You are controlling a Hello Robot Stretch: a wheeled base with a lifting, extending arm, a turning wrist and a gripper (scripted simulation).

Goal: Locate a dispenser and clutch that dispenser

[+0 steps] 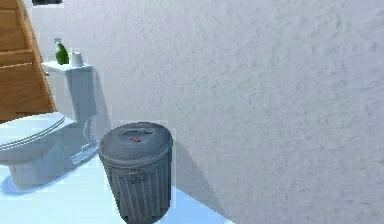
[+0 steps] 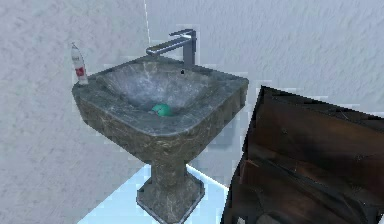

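Perching on the stone sink (image 2: 215,108), left rim, a slim bottle (image 2: 78,62); end effector state untellable.

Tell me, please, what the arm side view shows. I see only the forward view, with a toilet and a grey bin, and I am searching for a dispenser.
Observer: A stone pedestal sink stands there.
Operator: Does anything stand on it?
Observer: Yes, a small pale bottle with a red band stands upright on the sink's rim, at its far left corner in that view.
Operator: And is there something inside the sink?
Observer: A small green thing lies in it, below the faucet; I cannot tell what it is.
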